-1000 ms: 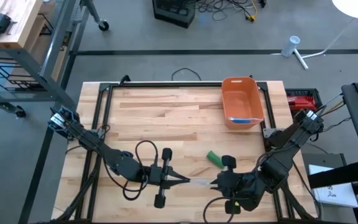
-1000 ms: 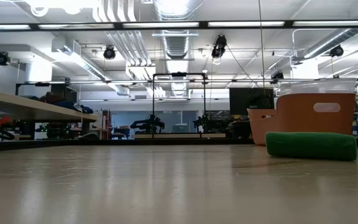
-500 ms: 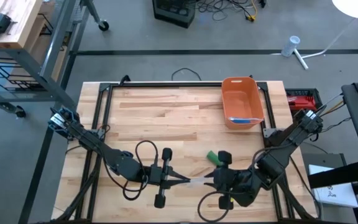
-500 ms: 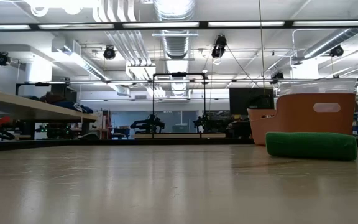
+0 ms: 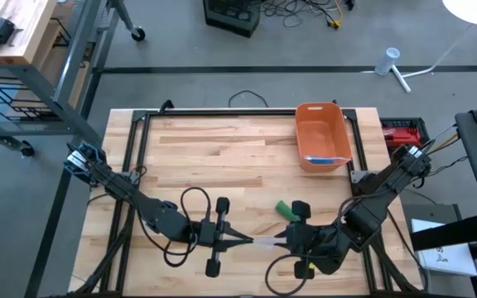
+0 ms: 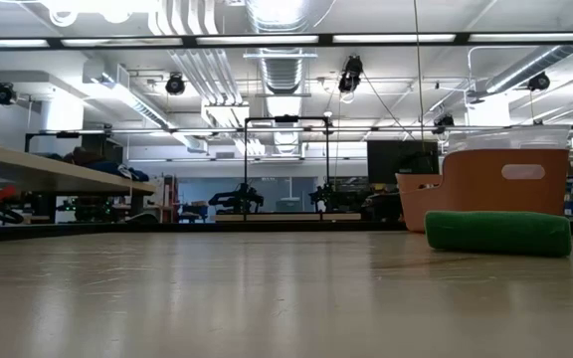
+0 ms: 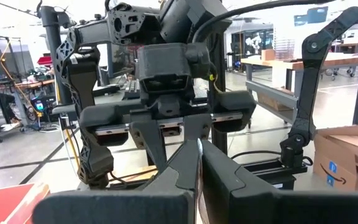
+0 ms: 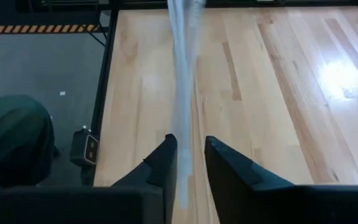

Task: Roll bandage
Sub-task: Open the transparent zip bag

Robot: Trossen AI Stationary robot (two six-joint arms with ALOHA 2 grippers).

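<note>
- Overhead, the left gripper (image 5: 249, 241) and the right gripper (image 5: 281, 241) meet tip to tip in the lower middle of the high view, with a thin pale bandage strip (image 5: 265, 242) stretched between them.
- The left jaws are clenched on one end of the strip; in the left wrist view they press together to a point (image 7: 197, 155), the right arm's dark wrist block right behind.
- Only the right wrist view shows the strip's texture: a translucent, gauzy white ribbon (image 8: 182, 74) running up the middle of the frame from between the right jaws, which stand narrowly parted around it; whether they pinch it I cannot tell.
- The low view shows neither arm, only a soft green roll (image 6: 498, 232) at the right, lying before a rounded orange plastic bin (image 6: 495, 184).
- From above, that bin (image 5: 322, 136) sits at the upper right of the planked wooden bench (image 5: 214, 157), with the green roll (image 5: 284, 210) just above the right gripper.
</note>
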